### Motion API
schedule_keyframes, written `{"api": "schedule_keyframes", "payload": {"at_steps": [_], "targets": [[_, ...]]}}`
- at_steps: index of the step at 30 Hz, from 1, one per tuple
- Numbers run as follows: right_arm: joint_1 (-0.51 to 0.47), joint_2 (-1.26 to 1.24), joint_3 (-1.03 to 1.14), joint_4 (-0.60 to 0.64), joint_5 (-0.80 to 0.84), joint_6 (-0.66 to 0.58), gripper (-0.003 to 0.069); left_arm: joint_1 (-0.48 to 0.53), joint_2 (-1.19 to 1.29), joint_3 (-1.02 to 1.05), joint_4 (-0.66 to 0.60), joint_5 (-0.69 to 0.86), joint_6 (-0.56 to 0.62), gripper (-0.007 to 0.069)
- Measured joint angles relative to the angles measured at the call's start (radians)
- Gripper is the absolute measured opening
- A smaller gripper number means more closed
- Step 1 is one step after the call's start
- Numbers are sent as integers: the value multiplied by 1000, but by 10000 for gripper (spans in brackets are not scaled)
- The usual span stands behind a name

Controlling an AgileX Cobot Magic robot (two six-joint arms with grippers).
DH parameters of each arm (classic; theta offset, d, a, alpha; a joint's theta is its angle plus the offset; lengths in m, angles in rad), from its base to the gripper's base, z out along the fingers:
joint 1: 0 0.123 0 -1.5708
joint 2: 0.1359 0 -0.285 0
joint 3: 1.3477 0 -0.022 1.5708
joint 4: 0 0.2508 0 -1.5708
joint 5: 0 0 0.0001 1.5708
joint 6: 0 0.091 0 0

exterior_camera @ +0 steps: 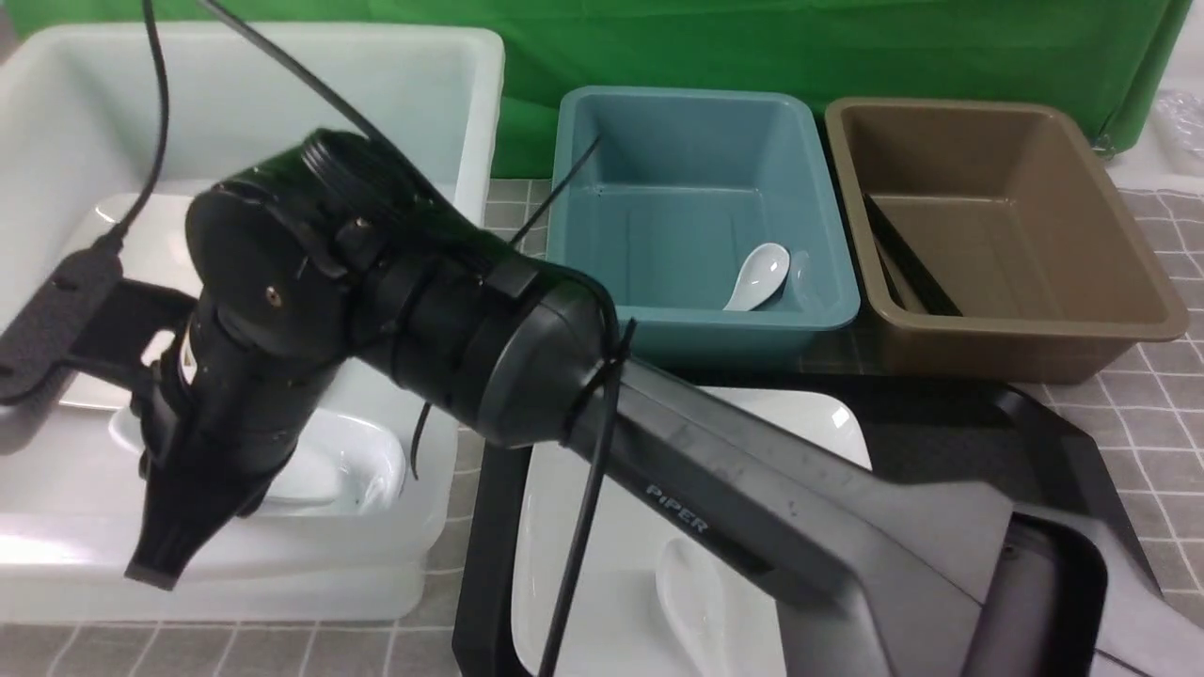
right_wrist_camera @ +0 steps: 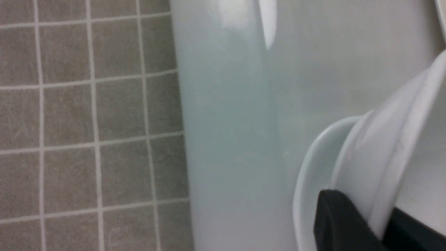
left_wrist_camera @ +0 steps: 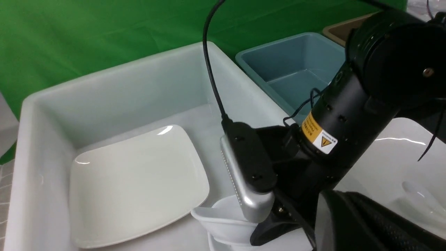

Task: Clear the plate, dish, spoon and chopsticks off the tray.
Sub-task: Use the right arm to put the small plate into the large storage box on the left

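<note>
a: right hand point(right_wrist_camera: 374, 226)?
b: pinching the dish point(right_wrist_camera: 400, 150) by its rim, inside the white tub point(exterior_camera: 451, 113) at the left, on its near side, beside a second plate point(left_wrist_camera: 139, 184) lying flat there.
a: left hand point(left_wrist_camera: 379, 226)?
b: pressed together.
a: tray point(exterior_camera: 1053, 423)?
b: on the table point(exterior_camera: 1157, 282), near, right of the white tub. carrying the plate point(exterior_camera: 583, 508), with the spoon point(exterior_camera: 691, 592) lying on that plate.
a: farther back?
b: teal tub point(exterior_camera: 696, 160) with another spoon point(exterior_camera: 760, 275). brown tub point(exterior_camera: 997, 169) to its right, with the chopsticks point(exterior_camera: 908, 263) slanted by its left wall.
</note>
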Motion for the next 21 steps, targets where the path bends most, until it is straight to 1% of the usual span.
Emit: {"api": "schedule_keyframes", "payload": {"at_steps": [8,16,18,21], "targets": [[-31,39,-3,33,-5,23,57,0,0,0,-27,-2,0,7],[-40,44,-3,48,-12,38,110,0,0,0,-32,-2,0,7],[-40,44,-3,49,-10,40,128,0,0,0,-33,-2,0,7],[-43,44,-3,47,-15,40,209,0,0,0,-33,-2,0,7]]}}
